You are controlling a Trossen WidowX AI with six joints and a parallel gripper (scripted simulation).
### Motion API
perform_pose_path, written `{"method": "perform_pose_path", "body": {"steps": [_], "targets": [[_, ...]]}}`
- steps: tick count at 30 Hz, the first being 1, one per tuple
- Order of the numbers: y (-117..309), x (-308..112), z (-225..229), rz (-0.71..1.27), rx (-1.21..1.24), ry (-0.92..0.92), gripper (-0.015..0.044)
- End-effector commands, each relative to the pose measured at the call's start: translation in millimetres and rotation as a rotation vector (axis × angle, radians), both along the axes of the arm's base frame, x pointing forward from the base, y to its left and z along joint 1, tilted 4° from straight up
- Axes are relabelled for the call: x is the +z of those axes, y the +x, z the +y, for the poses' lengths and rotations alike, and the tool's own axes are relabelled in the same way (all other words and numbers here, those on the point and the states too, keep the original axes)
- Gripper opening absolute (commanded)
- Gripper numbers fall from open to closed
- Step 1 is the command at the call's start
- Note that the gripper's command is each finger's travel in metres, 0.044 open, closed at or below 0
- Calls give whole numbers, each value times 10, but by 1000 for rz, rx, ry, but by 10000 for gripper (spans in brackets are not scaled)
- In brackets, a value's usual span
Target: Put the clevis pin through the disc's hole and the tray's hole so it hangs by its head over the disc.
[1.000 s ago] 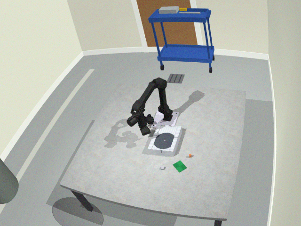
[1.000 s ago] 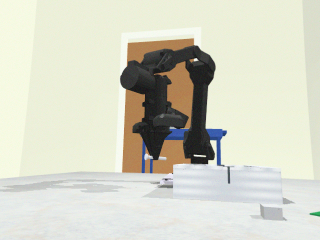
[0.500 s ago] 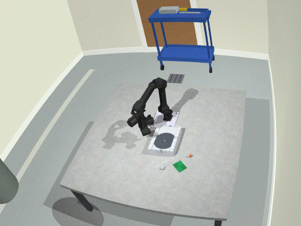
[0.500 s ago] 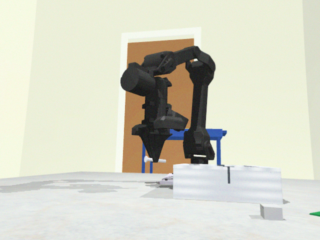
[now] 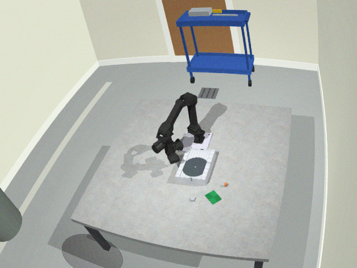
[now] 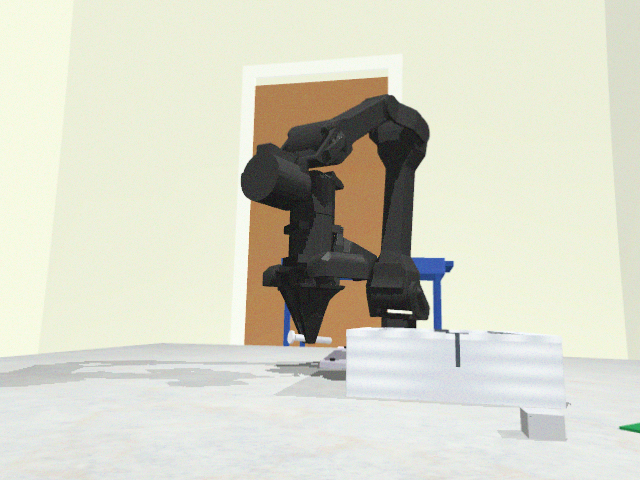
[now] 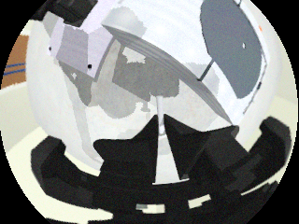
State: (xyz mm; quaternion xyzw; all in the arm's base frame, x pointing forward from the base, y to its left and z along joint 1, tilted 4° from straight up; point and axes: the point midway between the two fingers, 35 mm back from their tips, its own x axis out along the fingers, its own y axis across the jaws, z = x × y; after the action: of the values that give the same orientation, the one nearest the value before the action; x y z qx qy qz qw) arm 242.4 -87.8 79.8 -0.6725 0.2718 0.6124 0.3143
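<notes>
End effector [image 5: 173, 159] [image 6: 310, 339] [image 7: 160, 118]: clamped on the pin [image 6: 323, 339] [image 7: 160, 105], held level beside the tray [image 5: 192, 180] [image 6: 403, 366] [image 7: 159, 53], above the bench [image 5: 138, 201] [image 6: 206, 439]; rigid, probably light, its round shank liable to roll; grip just under the head, leaving the tip free

Dark round aluminium disc [image 5: 193, 171] [image 7: 229, 51]: I see it in the silvery rectangular steel tray [image 5: 190, 181] [image 6: 403, 366] [image 7: 163, 30].
Flat green square [image 5: 213, 197] [image 6: 631, 427]: nearer me, to my left of the small grey block [image 5: 192, 199] [image 6: 545, 424].
</notes>
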Motion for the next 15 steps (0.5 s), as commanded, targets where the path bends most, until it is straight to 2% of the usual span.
{"method": "perform_pose_path", "body": {"steps": [1,15], "targets": [[-7,-113,2,13,0,1,0],[13,-347,6,13,0,1,0]]}}
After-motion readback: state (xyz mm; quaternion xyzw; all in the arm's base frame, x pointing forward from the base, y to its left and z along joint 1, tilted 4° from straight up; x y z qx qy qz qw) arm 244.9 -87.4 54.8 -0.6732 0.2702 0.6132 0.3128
